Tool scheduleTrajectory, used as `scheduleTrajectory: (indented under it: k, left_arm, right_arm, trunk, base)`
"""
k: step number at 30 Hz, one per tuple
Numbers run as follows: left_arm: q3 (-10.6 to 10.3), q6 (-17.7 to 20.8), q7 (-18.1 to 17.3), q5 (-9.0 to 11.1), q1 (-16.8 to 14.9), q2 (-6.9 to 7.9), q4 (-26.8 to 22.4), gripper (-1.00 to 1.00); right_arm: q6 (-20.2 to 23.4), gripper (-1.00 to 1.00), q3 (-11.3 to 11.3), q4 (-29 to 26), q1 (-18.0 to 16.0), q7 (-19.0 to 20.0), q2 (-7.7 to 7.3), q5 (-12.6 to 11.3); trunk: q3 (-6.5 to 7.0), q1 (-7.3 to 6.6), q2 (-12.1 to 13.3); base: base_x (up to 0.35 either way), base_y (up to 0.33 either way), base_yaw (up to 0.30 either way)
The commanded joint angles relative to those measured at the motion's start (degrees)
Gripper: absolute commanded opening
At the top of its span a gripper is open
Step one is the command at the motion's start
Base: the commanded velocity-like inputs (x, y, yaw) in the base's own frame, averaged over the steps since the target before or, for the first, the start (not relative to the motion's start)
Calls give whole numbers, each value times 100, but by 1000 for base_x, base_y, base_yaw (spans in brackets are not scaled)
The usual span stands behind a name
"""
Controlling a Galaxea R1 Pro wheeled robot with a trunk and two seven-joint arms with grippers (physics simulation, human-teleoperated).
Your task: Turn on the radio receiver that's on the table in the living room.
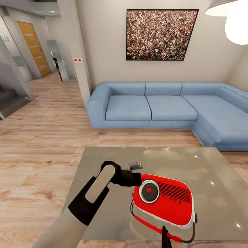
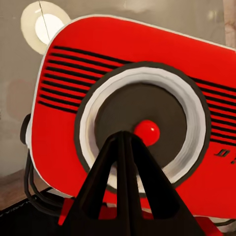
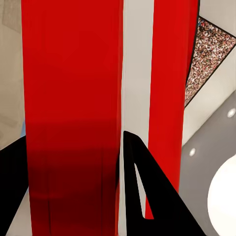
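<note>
the radio point(image 1: 164, 203) is seen tilted at the front part of the grey glossy table point(image 1: 213, 172), dial up, its thin wire handle point(image 1: 187, 239) curving round the near side. the table stands on a light wood floor point(image 1: 41, 137) in front of a blue corner sofa point(image 1: 162, 106), with a framed crowd picture point(image 1: 160, 34) on the wall above and a white lamp point(image 1: 234, 17) hanging at the upper right. the left arm reaches in from the lower left, and the left gripper point(image 1: 137, 179) sits right at the radio's top left corner, beside the round silver-ringed dial point(image 1: 148, 191). in the left wrist view the left gripper point(image 2: 127, 142) has its two dark fingers drawn together to a point, closed on nothing, the tip lying just beside the red centre of the dial point(image 2: 146, 132), with the slotted grille point(image 2: 64, 78) running off to the side. the right gripper point(image 1: 165, 231) pokes up at the radio's near edge; in the right wrist view its fingers point(image 3: 140, 191) stand spread, one on each side of the red grip of the radio's handle, though whether they press on it cannot be told.
</note>
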Motion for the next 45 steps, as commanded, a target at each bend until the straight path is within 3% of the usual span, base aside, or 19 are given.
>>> scheduleTrajectory:
  k: [1,4,11,15,45]
  left_arm:
    - [-1,-1,0,1,0,0,6,-100]
    - [-2,-6,-78,7,-4,0,110,-100]
    - [-17,-51,-752,-11,-258,0,540,-100]
    - [-25,-60,-901,-16,-311,0,612,-100]
    - [-35,-75,-954,-11,-325,0,938,-100]
  right_arm:
    - [48,-100,2,-5,-1,-3,0,96]
    - [48,-100,2,-5,-1,-6,0,102]
    - [48,-100,2,-6,-1,-8,0,119]
    - [48,-100,2,-5,-1,-4,0,284]
    - [48,-100,2,-11,-1,-3,35,366]
  trunk:
    - [0,0,0]
    - [0,0,0]
    - [0,0,0]
    - [0,0,0]
    - [0,0,0]
  base:
    - [0,0,0]
    - [0,0,0]
    - [0,0,0]
    - [0,0,0]
    - [0,0,0]
